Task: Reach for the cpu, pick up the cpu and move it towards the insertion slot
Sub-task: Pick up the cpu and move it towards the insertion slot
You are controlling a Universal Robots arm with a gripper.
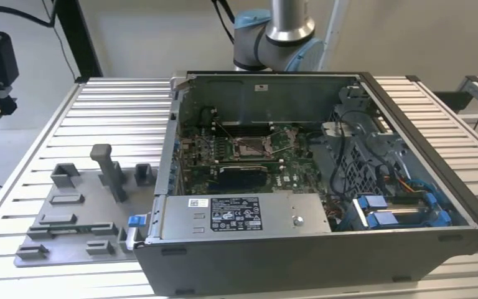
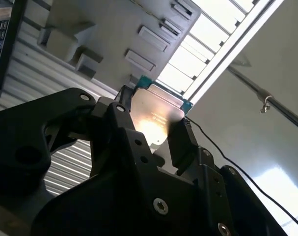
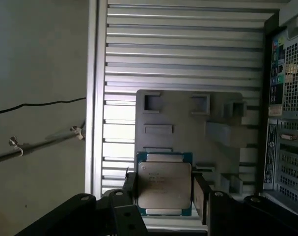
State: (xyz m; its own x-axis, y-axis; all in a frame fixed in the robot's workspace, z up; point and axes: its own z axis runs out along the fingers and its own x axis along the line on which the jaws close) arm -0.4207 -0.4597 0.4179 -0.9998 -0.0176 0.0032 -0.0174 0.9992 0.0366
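Note:
The cpu is a thin square chip with a silvery top and a green rim. It sits between the black fingers of my gripper, which is shut on it. In the second wrist view the cpu shines between the same fingers, held well above the grey tray. In the exterior view my gripper hangs at the far left, off the table's side. The insertion slot, a metal-framed socket with a brownish centre, lies on the motherboard inside the open computer case, far to the exterior view's right of the gripper.
The grey tray with raised blocks and an upright post lies on the ribbed metal table, left of the case. The case walls, a power supply and drive cages with cables surround the motherboard. The arm's base stands behind the case.

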